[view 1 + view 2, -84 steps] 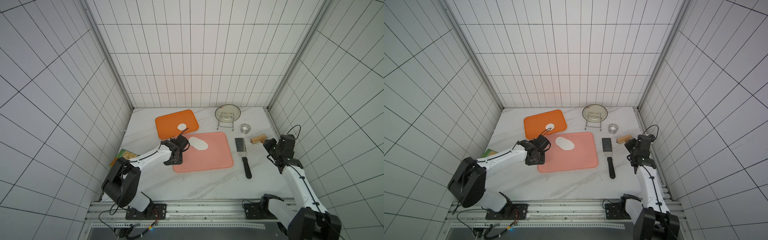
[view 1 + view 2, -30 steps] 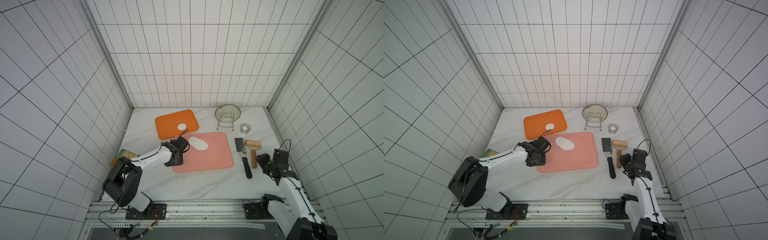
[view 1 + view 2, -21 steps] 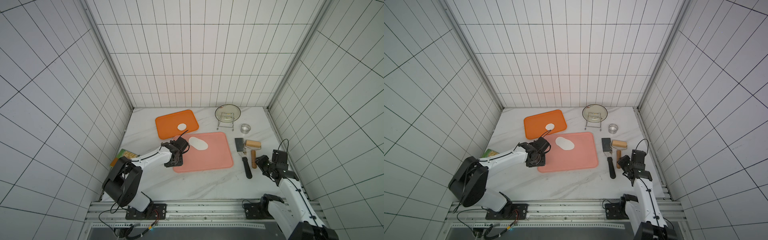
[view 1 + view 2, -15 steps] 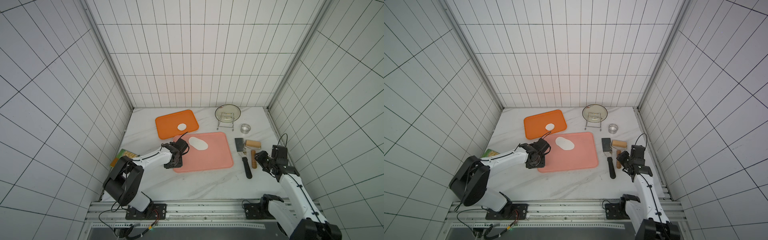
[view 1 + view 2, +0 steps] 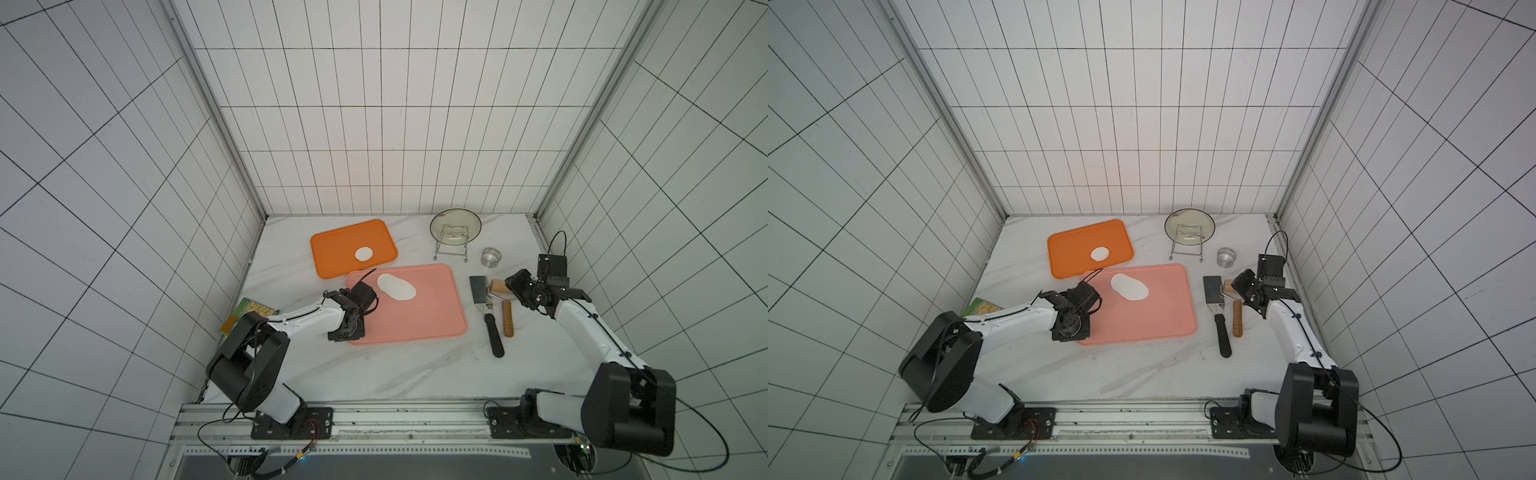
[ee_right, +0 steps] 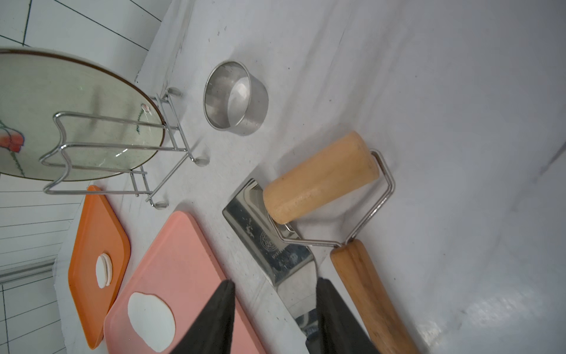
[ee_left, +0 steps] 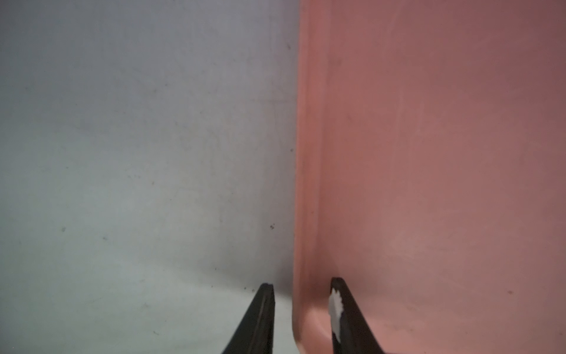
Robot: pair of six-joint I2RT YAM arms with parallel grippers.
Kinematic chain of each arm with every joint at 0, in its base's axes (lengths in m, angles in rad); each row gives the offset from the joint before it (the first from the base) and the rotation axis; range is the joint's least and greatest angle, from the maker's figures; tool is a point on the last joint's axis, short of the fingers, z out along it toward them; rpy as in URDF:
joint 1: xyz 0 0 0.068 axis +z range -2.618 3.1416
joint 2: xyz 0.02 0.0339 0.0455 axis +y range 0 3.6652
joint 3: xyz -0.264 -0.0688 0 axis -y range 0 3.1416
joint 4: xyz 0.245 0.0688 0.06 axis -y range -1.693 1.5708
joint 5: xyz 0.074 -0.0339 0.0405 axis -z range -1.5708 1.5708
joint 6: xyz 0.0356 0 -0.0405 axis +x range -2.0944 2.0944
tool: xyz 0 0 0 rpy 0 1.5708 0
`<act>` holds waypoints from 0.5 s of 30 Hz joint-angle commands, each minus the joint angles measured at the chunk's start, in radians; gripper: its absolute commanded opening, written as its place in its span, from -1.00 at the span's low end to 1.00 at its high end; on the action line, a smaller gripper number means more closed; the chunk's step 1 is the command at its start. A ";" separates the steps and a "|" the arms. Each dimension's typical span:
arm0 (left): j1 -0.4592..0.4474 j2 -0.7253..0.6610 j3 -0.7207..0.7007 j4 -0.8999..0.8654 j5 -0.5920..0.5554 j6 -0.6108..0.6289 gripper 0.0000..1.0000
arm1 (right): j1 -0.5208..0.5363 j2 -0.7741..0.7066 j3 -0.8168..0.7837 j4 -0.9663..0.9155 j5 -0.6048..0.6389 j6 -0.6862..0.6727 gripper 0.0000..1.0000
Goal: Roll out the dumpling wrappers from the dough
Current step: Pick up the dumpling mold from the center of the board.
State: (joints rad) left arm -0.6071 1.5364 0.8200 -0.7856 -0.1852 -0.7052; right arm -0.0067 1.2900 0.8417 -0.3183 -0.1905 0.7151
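The dough [image 5: 396, 287] [image 5: 1129, 287] is a flattened white oval on the far left part of the pink board [image 5: 415, 316] [image 5: 1142, 320]. A round dumpling wrapper [image 5: 364, 253] [image 5: 1100, 253] lies on the orange tray [image 5: 336, 249]; the right wrist view shows the wrappers [image 6: 103, 271] as two overlapping discs. My left gripper [image 5: 345, 334] [image 7: 301, 291] is low at the board's left edge. It is open, with the rim between its fingers and a gap on the table side. My right gripper [image 5: 514, 284] [image 6: 275, 288] hovers open over the rolling pin, holding nothing.
The wooden rolling pin [image 5: 506, 318] [image 6: 321, 177] lies right of the board, its roller on the spatula's blade [image 5: 478, 286]. A steel ring [image 5: 491, 256] stands behind them. At the back, a wire rack holds a glass plate [image 5: 455, 224]. A green packet [image 5: 253, 309] lies by the left wall.
The rolling pin left my right gripper and now lies by the spatula; that gripper then moved back over it. My left gripper slid toward the front along the board's edge, its jaws narrowing.
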 commanded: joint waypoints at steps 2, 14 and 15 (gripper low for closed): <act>-0.032 -0.002 -0.036 -0.006 0.025 -0.022 -0.48 | -0.014 0.110 0.121 0.013 0.056 0.013 -0.10; -0.141 -0.001 -0.062 -0.024 0.046 -0.093 -0.86 | -0.071 0.510 0.471 -0.084 -0.021 -0.060 -0.20; -0.143 -0.004 -0.060 -0.029 0.044 -0.094 -0.86 | -0.072 0.535 0.496 -0.096 -0.034 -0.064 -0.20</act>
State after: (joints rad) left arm -0.7261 1.5146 0.7895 -0.7933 -0.2283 -0.7876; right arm -0.0685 1.7824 1.2545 -0.3500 -0.1902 0.6907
